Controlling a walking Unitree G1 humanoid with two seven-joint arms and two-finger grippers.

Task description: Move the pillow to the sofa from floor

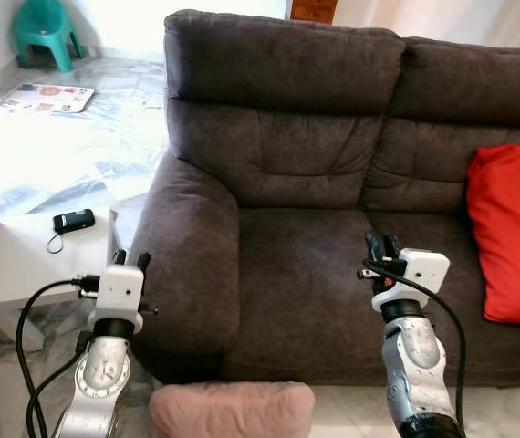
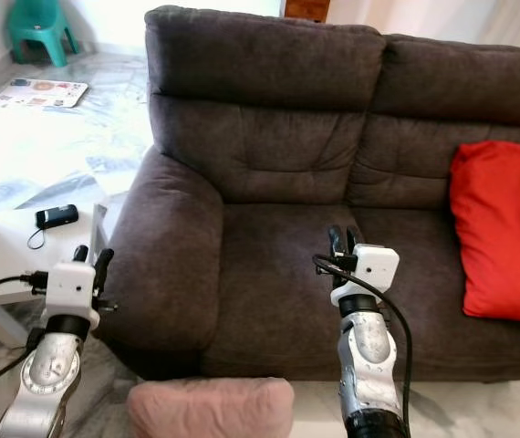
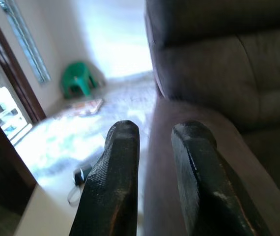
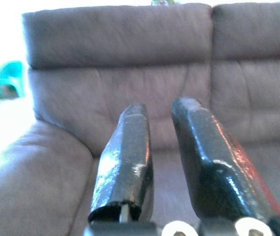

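A pale pink pillow [image 1: 231, 409] lies on the floor at the foot of the dark brown sofa [image 1: 306, 274], between my two arms. My left gripper [image 1: 131, 259] is raised beside the sofa's left armrest, its fingers a little apart with nothing between them; the left wrist view looks along the armrest past the left gripper [image 3: 155, 129]. Over the front of the left seat cushion my right gripper [image 1: 380, 243] points at the backrest. The right gripper [image 4: 160, 105] shows a narrow gap and holds nothing. Both grippers are above the pillow and apart from it.
A red cushion [image 1: 514, 233] leans on the sofa's right seat. A white side table [image 1: 23, 265] with a small black device [image 1: 74, 220] stands left of the armrest. Farther back on the marble floor are a green plastic chair [image 1: 46, 32] and a flat printed mat [image 1: 47, 97].
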